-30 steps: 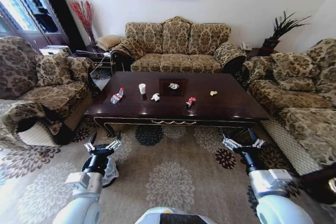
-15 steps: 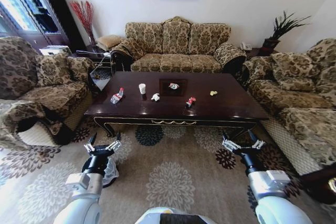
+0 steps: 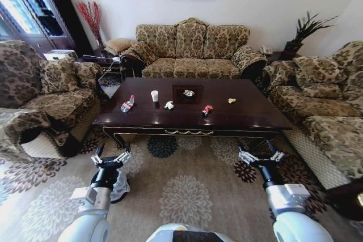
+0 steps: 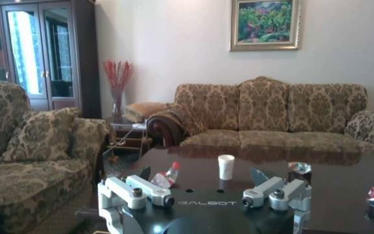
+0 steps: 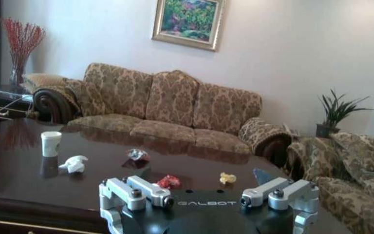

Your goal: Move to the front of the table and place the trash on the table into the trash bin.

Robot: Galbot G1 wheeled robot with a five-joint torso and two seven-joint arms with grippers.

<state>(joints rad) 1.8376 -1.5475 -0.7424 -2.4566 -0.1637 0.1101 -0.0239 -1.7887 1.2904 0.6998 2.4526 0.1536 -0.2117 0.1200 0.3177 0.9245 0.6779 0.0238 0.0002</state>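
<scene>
You are looking at a room where daylight is coming in from the window (image 3: 22, 4) on the left, washing it out. The glossy table (image 3: 249, 111) is reflecting pale glare. The head view is bending at its edges; both wrist views are looking soft and hazy.

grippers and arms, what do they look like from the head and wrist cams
Both arms are smooth, rounded light grey shells ending in black wrists. The left gripper and right gripper match: black bodies carrying silvery metal linkages that fork out to dark-tipped jaws. In the wrist views each gripper's glossy black faceplate is printed GALBOT in pale letters, with round silver pivots either side. No loose cables are visible.
</scene>
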